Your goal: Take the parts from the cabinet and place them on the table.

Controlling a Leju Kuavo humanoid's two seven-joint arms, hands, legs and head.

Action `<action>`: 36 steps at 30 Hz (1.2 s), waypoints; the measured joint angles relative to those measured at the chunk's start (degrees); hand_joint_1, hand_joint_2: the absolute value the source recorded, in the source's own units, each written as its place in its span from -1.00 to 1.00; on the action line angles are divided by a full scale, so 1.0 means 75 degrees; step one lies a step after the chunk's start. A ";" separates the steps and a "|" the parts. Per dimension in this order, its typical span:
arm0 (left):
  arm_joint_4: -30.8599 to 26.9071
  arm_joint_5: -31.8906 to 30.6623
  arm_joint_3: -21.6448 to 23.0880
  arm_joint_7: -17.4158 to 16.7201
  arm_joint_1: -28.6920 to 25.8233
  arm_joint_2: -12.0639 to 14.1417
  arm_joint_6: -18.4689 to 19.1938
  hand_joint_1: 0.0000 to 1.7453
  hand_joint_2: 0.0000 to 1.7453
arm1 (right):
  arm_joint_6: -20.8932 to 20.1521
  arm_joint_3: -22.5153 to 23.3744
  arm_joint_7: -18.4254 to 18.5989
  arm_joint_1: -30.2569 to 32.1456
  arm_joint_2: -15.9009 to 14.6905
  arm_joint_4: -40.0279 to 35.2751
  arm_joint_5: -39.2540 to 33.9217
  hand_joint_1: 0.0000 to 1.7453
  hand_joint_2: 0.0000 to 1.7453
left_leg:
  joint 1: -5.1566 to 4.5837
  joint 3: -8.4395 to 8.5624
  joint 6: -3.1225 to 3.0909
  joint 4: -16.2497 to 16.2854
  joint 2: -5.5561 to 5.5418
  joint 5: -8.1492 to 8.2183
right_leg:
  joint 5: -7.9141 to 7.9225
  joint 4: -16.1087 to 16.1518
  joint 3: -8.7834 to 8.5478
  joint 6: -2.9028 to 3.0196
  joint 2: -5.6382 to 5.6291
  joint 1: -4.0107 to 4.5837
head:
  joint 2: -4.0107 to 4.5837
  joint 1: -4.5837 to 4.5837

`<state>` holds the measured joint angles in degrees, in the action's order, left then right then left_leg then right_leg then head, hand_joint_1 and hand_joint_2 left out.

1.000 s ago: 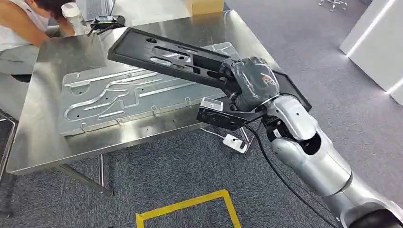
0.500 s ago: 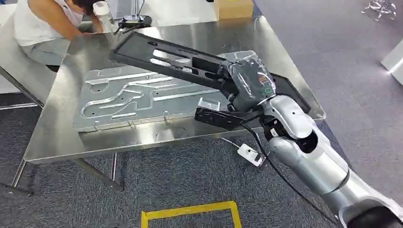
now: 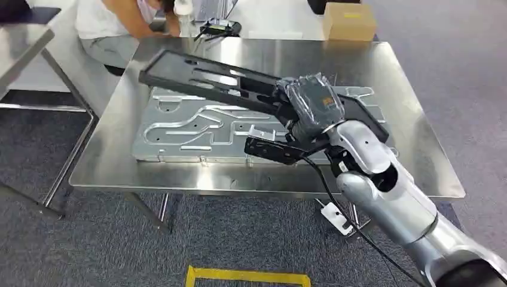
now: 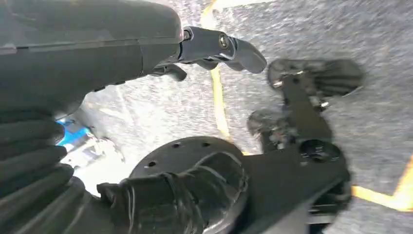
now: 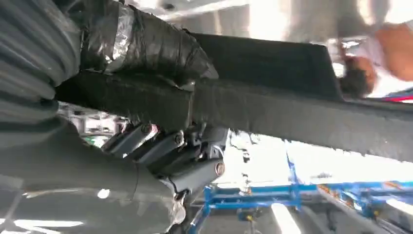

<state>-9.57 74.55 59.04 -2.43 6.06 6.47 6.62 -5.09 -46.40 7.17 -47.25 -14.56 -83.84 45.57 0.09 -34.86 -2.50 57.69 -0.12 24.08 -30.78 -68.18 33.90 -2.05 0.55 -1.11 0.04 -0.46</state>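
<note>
My right hand [image 3: 311, 107] grips a long flat black part [image 3: 203, 78] with cutouts by its near edge. The part hangs tilted above the steel table [image 3: 394, 72], over a silver grooved metal plate [image 3: 179, 128] that lies flat on it. In the right wrist view the wrapped thumb [image 5: 146, 44] lies on one face of the black part [image 5: 292, 122] and the fingers [image 5: 180, 151] clamp the other. My left hand [image 4: 214, 48] hangs over grey carpet, fingers apart, holding nothing.
A person [image 3: 119, 18] leans at the table's far left corner, next to a black device [image 3: 218, 28]. A cardboard box [image 3: 348, 21] sits behind the table. A second table [image 3: 24, 42] stands at the left. Yellow floor tape [image 3: 245, 276] and a white adapter [image 3: 335, 218] lie below.
The whole view has shifted: the table now sits more central and square in front of me. My right hand still holds the black part, now fully over the tabletop.
</note>
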 joint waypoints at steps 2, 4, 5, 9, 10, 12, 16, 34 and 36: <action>0.0000 -0.0018 0.0000 -0.0015 0.0020 0.0000 0.0029 -1.00 1.00 | -0.0009 -0.0006 -0.0015 -0.0012 -0.0009 0.0161 -0.0041 1.00 1.00 | -0.0004 0.0035 -0.0042 0.0001 -0.0213 0.0066 | -0.0507 -0.0818 0.0644 -0.0022 -0.0067 0.0008 | 0.0000 0.0000; 0.0000 -0.0023 0.0000 -0.0017 0.0022 0.0003 0.0050 -1.00 1.00 | -0.0035 -0.0012 -0.0061 -0.0020 -0.0009 0.0359 -0.0079 1.00 1.00 | -0.0003 0.0116 -0.0031 0.0011 -0.0433 0.0141 | -0.0519 -0.0769 0.0894 -0.0029 -0.0066 -0.0003 | 0.0000 -0.0003; 0.0000 -0.0023 0.0000 -0.0017 0.0007 0.0006 0.0059 -1.00 1.00 | -0.0041 -0.0012 -0.0079 -0.0042 -0.0009 0.0466 -0.0079 1.00 1.00 | 0.0000 0.0173 -0.0014 0.0029 -0.0546 0.0193 | -0.0263 -0.0384 0.0837 -0.0016 -0.0069 -0.0005 | 0.0000 0.0006; 0.0000 -0.0073 0.0000 -0.0015 -0.0036 0.0015 0.0088 -1.00 1.00 | -0.0061 -0.0015 -0.0128 -0.0321 -0.0012 0.0968 -0.0082 1.00 1.00 | 0.0004 0.0266 0.0116 0.0093 -0.0941 0.0394 | 0.0784 0.1232 0.0471 0.0109 -0.0550 0.0015 | 0.0000 -0.0023; 0.0000 -0.0085 0.0000 -0.0012 -0.0022 0.0032 0.0099 -1.00 1.00 | -0.0067 -0.0015 -0.0152 -0.0381 0.0003 0.1093 -0.0088 1.00 1.00 | 0.0036 0.0221 0.0164 0.0075 -0.0988 0.0423 | 0.0968 0.1241 0.0399 0.0143 -0.0499 0.0041 | 0.0000 -0.0023; 0.0000 -0.0108 0.0000 0.0009 -0.0029 0.0041 0.0114 -1.00 1.00 | -0.0067 -0.0023 -0.0195 -0.0439 0.0032 0.1270 -0.0088 1.00 1.00 | 0.0000 0.0295 0.0235 0.0109 -0.1009 0.0395 | 0.0949 0.1300 0.0305 0.0270 -0.0303 0.0042 | 0.0000 -0.0029; 0.0000 -0.0134 0.0003 0.0015 0.0000 0.0079 0.0128 -1.00 1.00 | -0.0064 -0.0023 -0.0236 -0.0631 0.0043 0.1659 -0.0088 1.00 1.00 | 0.0013 -0.0580 0.0359 0.1505 -0.0117 0.0804 | 0.0827 0.1377 0.0028 0.0400 0.0013 0.0023 | 0.0000 -0.0108; 0.0000 -0.0111 0.0003 0.0035 0.0005 0.0090 0.0102 -1.00 1.00 | -0.0122 -0.0143 -0.0014 -0.0904 0.0113 0.3653 0.0125 1.00 1.00 | 0.0039 -0.0320 0.0009 0.0122 -0.0080 -0.0069 | -0.0657 -0.1155 0.1001 -0.0057 -0.0047 0.0010 | 0.0000 -0.0038; 0.0000 -0.0111 0.0003 0.0035 0.0004 0.0090 0.0102 -1.00 1.00 | -0.0122 -0.0143 -0.0012 -0.0879 0.0116 0.3807 0.0125 1.00 1.00 | -0.0006 -0.0138 0.0005 0.0132 -0.0182 0.0069 | -0.0019 -0.0803 0.1140 0.0028 -0.0056 0.0035 | 0.0000 -0.0032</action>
<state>-9.57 73.72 59.06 -2.16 6.09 7.15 7.39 -6.01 -47.47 7.08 -53.85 -13.68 -55.30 46.51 0.05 -35.89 -2.46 58.67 -1.49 24.60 -30.92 -74.20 42.45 -1.84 0.13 -0.84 0.04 -0.70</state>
